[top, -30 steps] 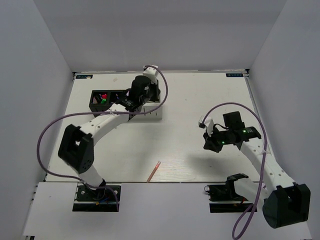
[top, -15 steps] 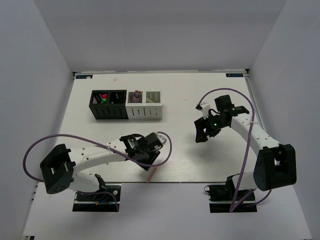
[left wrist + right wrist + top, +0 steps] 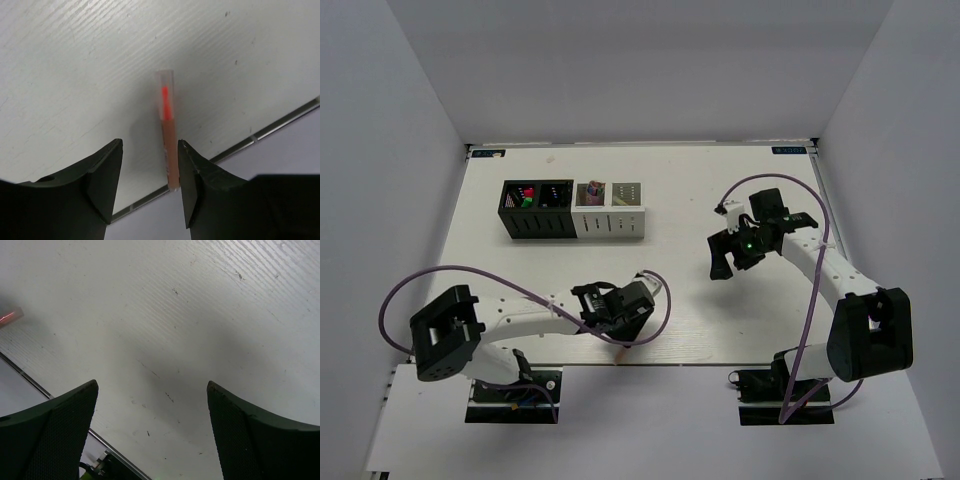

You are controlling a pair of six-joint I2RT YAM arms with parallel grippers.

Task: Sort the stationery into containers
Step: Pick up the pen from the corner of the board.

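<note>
A thin orange stick [image 3: 167, 135] lies flat on the white table, its near end at the front edge. My left gripper [image 3: 150, 145] is open and straddles that end; the stick sits close against the right finger [image 3: 192, 175] and well clear of the left one. From above, the left gripper [image 3: 620, 335] covers most of the stick [image 3: 619, 350]. My right gripper [image 3: 152, 385] is open over bare table, with nothing between its fingers; in the top view the right gripper [image 3: 722, 265] is right of centre. The containers [image 3: 610, 225] stand in a row at the back left.
The leftmost black cube holds highlighters with pink and green caps [image 3: 524, 196]. A pink tube [image 3: 591, 188] stands in the first white cube. The table's front edge and its metal strip [image 3: 280, 125] run just behind the stick's near end. The stick's tip [image 3: 10, 316] shows at the right wrist view's left border.
My left arm swung from the containers down to the front edge, and its gripper opened around the stick. The right gripper moved toward the back and opened wide.
</note>
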